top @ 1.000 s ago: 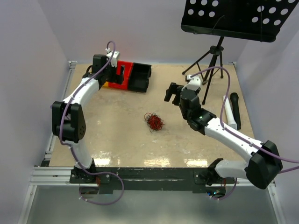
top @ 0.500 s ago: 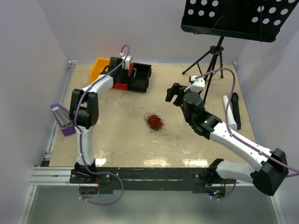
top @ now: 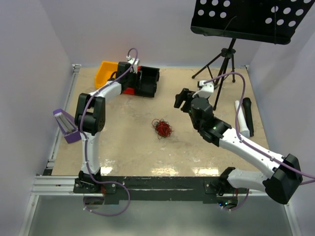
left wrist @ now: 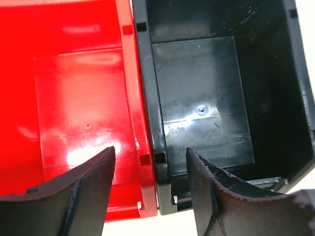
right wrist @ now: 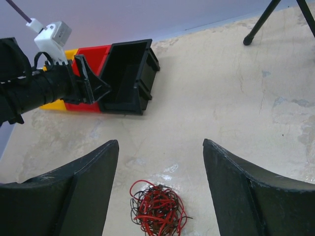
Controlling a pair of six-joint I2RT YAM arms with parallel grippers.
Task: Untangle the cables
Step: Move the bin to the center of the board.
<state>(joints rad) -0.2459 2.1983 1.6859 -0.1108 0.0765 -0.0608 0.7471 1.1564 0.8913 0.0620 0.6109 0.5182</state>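
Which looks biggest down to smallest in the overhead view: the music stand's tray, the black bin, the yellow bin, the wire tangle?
1. music stand's tray, though it sits higher, nearer the camera.
2. black bin and yellow bin: too alike to rank; the left arm covers part of the yellow one.
3. wire tangle.

From above, the left arm [top: 112, 88] covers most of the red bin [top: 129, 91] just left of the black bin [top: 149, 81]. The cables [top: 162, 128], on the worktop [top: 123, 147] nearer than the black bin, are too small to tell strand from strand. Far right of the black bin, the music stand [top: 246, 22] runs off the top edge. The left wrist view crops both bins.
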